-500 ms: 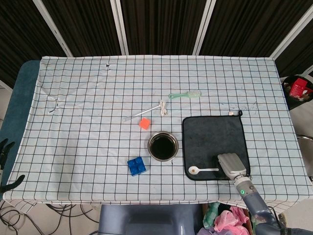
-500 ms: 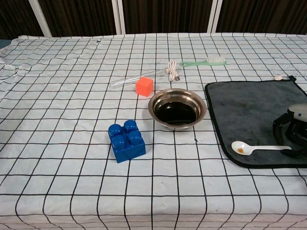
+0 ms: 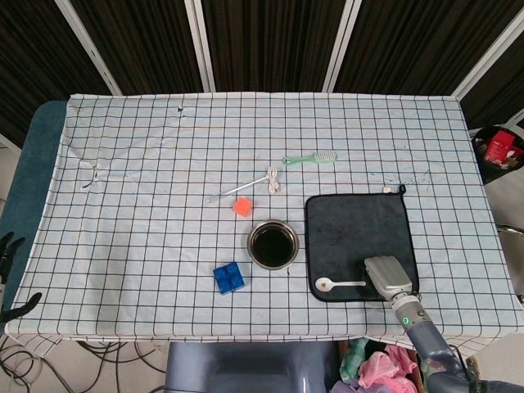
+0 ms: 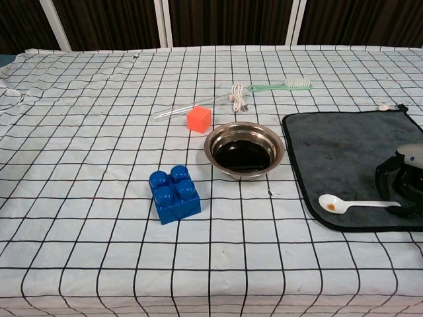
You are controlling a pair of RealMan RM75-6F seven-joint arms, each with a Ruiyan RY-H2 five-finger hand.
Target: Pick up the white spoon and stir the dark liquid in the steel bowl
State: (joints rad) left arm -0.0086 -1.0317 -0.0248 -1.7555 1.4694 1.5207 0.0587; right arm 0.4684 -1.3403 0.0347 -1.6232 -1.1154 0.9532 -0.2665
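Checked cloth covered the desk [image 3: 123, 164]; lower right, the right robot hand [image 4: 404, 178] sat at the white spoon's [image 4: 350, 204] handle, grip unclear, steel bowl [image 4: 244, 150] nearby for stirring.

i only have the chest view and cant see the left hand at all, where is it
observer: In the head view, dark fingers of the left hand show at the far left edge, one reaching over the table's near left corner, far from the steel bowl.
operator: and the right hand, i just see fingers at my frame edge
observer: From above, the grey back of the right hand covers the handle end of the white spoon, which lies on the black mat.
operator: anything past the mat on the right
observer: A dark bin with a red item in it sits off the table's right side.
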